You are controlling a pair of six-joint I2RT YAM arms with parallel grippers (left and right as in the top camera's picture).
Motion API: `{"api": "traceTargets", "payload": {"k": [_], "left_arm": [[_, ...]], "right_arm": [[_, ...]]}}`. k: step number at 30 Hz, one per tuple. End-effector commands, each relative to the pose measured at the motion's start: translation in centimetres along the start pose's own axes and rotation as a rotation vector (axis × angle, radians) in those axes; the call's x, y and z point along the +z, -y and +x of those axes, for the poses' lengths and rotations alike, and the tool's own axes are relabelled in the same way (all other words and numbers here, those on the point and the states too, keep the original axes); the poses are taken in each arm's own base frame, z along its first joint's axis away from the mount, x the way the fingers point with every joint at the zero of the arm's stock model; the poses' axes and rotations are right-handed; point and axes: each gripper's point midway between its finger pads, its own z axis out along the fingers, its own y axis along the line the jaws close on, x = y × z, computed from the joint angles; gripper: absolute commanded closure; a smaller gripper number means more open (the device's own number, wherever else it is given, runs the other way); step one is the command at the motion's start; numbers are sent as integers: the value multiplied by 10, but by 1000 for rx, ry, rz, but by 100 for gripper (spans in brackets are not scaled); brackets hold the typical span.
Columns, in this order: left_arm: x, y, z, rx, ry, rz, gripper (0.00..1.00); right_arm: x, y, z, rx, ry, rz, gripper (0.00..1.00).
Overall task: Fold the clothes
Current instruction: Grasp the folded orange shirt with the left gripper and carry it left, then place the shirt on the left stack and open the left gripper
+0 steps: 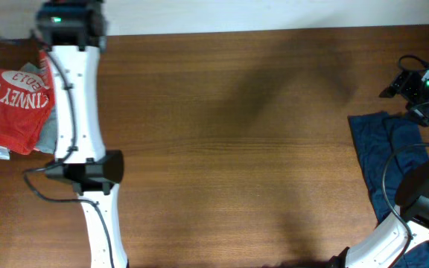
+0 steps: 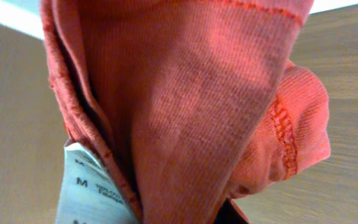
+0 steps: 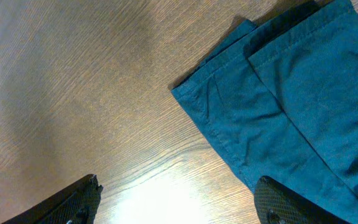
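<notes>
A red shirt point(image 1: 13, 104) with white lettering lies bunched at the table's far left, on top of a grey garment point(image 1: 47, 138). My left gripper point(image 1: 47, 59) is at its upper right edge. In the left wrist view the red shirt point(image 2: 185, 106) fills the frame and hangs from the jaws, with its white size label point(image 2: 89, 186) showing; the fingers are almost fully hidden. A blue garment point(image 1: 389, 149) lies at the right edge. My right gripper point(image 3: 179, 208) is open and empty above bare wood, just beside the blue garment's corner point(image 3: 278, 106). It also shows in the overhead view point(image 1: 397, 88).
The brown wooden table point(image 1: 237, 134) stretches between the two garments. My left arm point(image 1: 77, 134) runs from the front edge up to the back left. A cable point(image 1: 393, 167) loops over the blue garment by the right arm.
</notes>
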Motion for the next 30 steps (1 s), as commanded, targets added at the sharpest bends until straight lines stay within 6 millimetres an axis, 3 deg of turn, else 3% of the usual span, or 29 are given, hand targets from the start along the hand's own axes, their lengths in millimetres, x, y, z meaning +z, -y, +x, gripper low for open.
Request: {"api": "traceTargets", "payload": {"k": [1, 4, 15, 17, 22, 30], "left_arm": [[-13, -49, 10, -168, 0, -94, 100], [-6, -64, 24, -163, -45, -110, 100], [6, -95, 41, -124, -95, -144, 100], [11, -109, 51, -209, -112, -165, 100], [21, -140, 97, -509, -227, -220, 99], [30, -148, 108, -557, -244, -167, 99]], "right_arm": [[-5, -13, 1, -38, 9, -14, 16], [-3, -20, 3, -55, 3, -14, 16], [-2, -24, 4, -68, 2, -15, 16], [-2, -24, 4, -69, 3, -15, 16], [-2, -24, 4, -70, 5, -16, 16], [-2, -24, 4, -69, 3, -15, 16]]}}
